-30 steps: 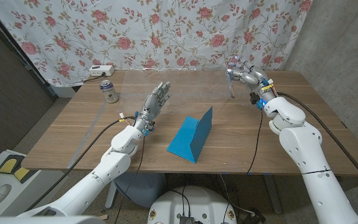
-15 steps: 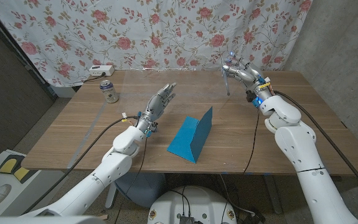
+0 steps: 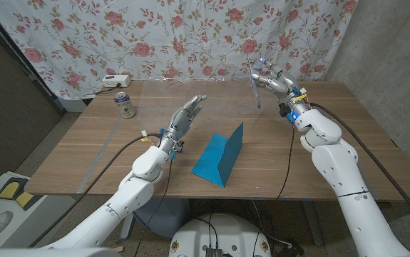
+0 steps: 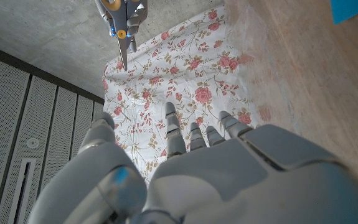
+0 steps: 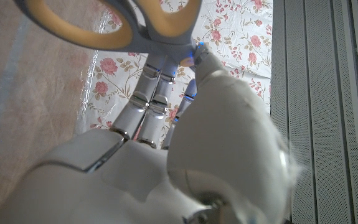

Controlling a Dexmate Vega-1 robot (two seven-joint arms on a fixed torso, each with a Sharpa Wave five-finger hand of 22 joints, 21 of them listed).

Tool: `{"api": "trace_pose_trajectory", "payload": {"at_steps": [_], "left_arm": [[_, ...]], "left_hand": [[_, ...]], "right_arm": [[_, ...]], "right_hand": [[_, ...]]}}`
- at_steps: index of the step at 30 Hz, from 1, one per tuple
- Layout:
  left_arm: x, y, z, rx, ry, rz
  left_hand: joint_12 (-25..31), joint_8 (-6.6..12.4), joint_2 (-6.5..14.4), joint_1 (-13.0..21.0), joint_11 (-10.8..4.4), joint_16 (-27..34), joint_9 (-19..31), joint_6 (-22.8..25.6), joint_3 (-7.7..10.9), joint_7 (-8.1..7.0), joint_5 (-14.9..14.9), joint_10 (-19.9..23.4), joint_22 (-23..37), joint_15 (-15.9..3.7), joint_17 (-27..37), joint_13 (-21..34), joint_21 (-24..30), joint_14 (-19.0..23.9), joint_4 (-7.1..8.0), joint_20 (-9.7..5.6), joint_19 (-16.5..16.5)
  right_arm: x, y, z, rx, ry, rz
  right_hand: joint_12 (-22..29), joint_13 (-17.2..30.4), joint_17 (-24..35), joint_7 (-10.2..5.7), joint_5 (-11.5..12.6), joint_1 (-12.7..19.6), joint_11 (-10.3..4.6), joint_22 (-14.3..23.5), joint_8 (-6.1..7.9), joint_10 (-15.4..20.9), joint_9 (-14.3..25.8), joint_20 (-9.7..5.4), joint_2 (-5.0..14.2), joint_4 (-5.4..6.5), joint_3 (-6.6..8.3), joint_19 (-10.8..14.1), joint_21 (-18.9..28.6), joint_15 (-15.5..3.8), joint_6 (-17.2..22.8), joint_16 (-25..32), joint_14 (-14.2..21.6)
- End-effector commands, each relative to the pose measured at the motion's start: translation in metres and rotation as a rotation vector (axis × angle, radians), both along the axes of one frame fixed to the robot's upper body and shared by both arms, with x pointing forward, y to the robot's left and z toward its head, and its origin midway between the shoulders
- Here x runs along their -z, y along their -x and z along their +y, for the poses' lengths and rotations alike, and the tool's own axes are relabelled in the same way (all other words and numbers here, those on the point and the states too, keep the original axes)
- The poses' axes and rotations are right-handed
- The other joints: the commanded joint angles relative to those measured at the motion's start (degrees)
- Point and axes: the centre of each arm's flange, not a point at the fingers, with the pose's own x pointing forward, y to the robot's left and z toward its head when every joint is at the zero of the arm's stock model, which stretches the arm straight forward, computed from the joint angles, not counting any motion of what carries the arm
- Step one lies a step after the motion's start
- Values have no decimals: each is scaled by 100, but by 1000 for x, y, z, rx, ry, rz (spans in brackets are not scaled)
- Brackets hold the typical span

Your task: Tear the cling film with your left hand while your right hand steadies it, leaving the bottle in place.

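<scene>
Wooden counter (image 3: 347, 143) first, one of it, with one folded blue card (image 3: 219, 158) standing near the front edge. Your two hands hover well apart from it. The left hand (image 3: 183, 118) is to its left, fingers stretched and spread, holding nothing. The right hand (image 3: 276, 81) is near the far edge, fingers wrapped round one pair of scissors (image 4: 122, 25). One can (image 3: 125, 105) sits far left; leave it alone. Bring the right hand's scissors and the empty left hand towards each other.
</scene>
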Motion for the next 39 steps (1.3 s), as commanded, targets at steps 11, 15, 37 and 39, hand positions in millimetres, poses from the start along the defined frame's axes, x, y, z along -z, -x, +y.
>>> {"api": "trace_pose_trajectory", "payload": {"at_steps": [11,15,37,39], "left_arm": [[1,10,-27,56,-62,58],[0,12,-33,78,-80,48],[-2,25,-51,177,-54,28],[-3,25,-52,199,-72,28]], "left_hand": [[-52,14,54,224,-5,-12,39,505,46,223,17,-268,14,119,15,13,-22,-240,50,107,-143],[-61,13,-7,204,-19,-16,38,577,8,199,10,-314,14,131,17,13,-29,-281,57,107,-183],[-25,13,-65,240,-25,5,40,868,-36,186,25,-307,14,112,21,12,-13,-341,73,127,-224],[-27,6,-69,241,-26,5,40,862,-39,182,25,-313,14,117,21,12,-13,-343,74,125,-224]], "right_arm": [[0,7,8,-84,-44,-27],[0,7,11,-100,-53,-33],[6,3,24,-135,-48,-6],[6,3,25,-133,-53,0]], "right_hand": [[-36,-10,29,-20,40,45,9,6,20,-9,8,-548,35,3,20,-44,106,-1307,20,-49,737],[-50,-15,32,-21,43,42,10,2,19,-24,8,-546,34,4,21,-60,131,-1307,17,-61,743],[-68,-35,46,5,57,29,10,-26,25,14,8,-580,10,-1,22,-108,242,-1309,28,-110,774],[-69,-37,48,11,59,29,25,-30,25,20,8,-579,5,-3,21,-111,256,-1310,29,-115,777]]}}
